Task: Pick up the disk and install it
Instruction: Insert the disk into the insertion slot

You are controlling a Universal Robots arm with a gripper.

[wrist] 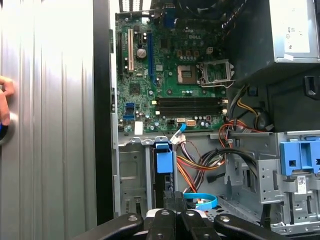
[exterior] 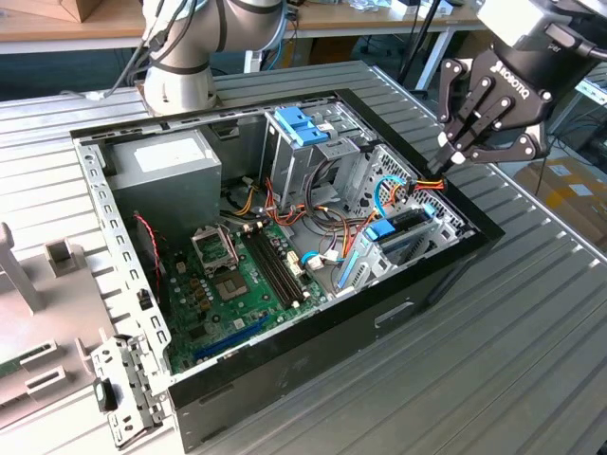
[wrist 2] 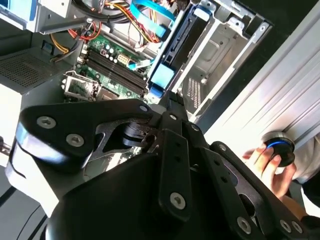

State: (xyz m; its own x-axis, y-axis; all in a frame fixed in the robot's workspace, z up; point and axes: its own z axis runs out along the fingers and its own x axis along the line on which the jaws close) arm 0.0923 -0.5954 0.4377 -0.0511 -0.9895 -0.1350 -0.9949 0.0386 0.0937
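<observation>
the disk [exterior: 406, 237] is standing on edge inside its bay [exterior: 438, 216], at the corner of the open case [exterior: 313, 351] on the exterior view's right. its blue tab [wrist: 164, 160] is sticking out at the end nearest the motherboard [exterior: 237, 284]. the gripper [exterior: 448, 159] is hovering just above that bay, apart from the disk, with its jaws pressed together and nothing between them. in the first wrist view the closed fingertips [wrist: 170, 200] are pointing down toward the slot beside the tab. orange, yellow and blue cables [exterior: 356, 223] are looping between the disk bay and a second cage [exterior: 308, 142] with a blue latch, which is sitting further back. a grey power supply [exterior: 161, 175] is lying in the far corner on the exterior view's left. the case is resting on a ribbed metal table [exterior: 531, 322], and the arm's base [exterior: 180, 76] is standing behind it. in the second wrist view a person's hand [wrist 2: 265, 165] is resting on the table beside the case, fingers curling around a round black knob [wrist 2: 280, 150] with a blue ring.
</observation>
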